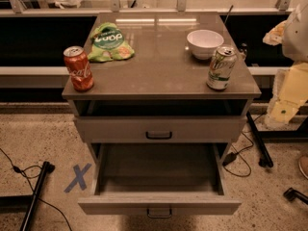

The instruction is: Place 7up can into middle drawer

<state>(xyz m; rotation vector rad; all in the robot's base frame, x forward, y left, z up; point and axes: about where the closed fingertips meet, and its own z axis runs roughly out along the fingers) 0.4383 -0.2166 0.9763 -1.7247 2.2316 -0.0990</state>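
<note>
The 7up can stands upright near the front right corner of the cabinet's top. It is pale white and green with a silver top. The middle drawer is the lower of the two and is pulled out wide, and its inside is bare. The drawer above it is shut. My gripper is at the right edge of the view on the pale arm. It is to the right of the can, apart from it, and holds nothing that I can see.
A red Coca-Cola can stands at the top's front left corner. A green snack bag lies behind it, and a white bowl sits behind the 7up can. Cables and dark stand legs lie on the floor, with a blue X at the left.
</note>
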